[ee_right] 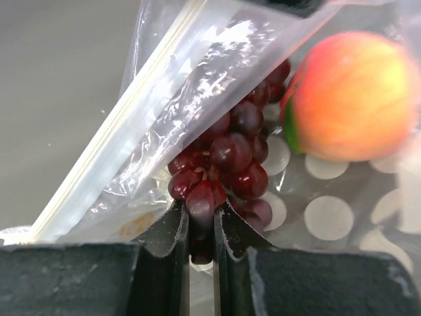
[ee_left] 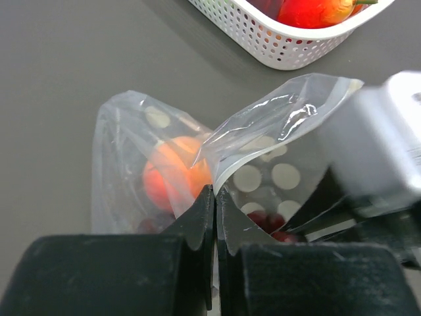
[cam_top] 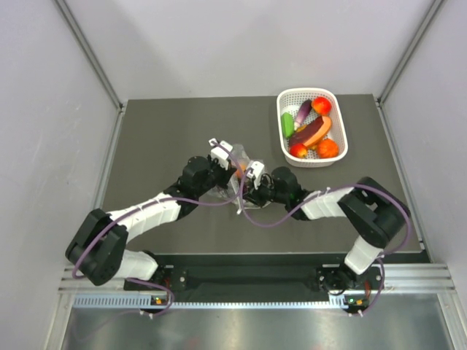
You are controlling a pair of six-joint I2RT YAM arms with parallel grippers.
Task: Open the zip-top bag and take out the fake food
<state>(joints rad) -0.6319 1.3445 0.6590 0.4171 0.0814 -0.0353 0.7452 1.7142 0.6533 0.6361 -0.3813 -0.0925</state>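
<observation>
Dark grey counter (cam_top: pixel 182 124) carries the zip-top bag (cam_top: pixel 235 173) near its centre, between the two arms. The left tool (ee_left: pixel 214 192) is pinched tight on the bag's clear dotted edge. The right tool (ee_right: pixel 200 214) is narrowed onto a grape of the dark purple grape bunch (ee_right: pixel 230 151). The peach-orange fruit (ee_right: pixel 355 95) sits at the bunch's 2 o'clock, both inside the bag. A white lattice basket (cam_top: pixel 283 102) lies at the bag's 1 o'clock.

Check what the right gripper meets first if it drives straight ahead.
The grape bunch, just off the fingers of the right gripper, inside the zip-top bag. Bag film may lie between; depth is unclear. The peach-orange fruit sits right of that line.
</observation>
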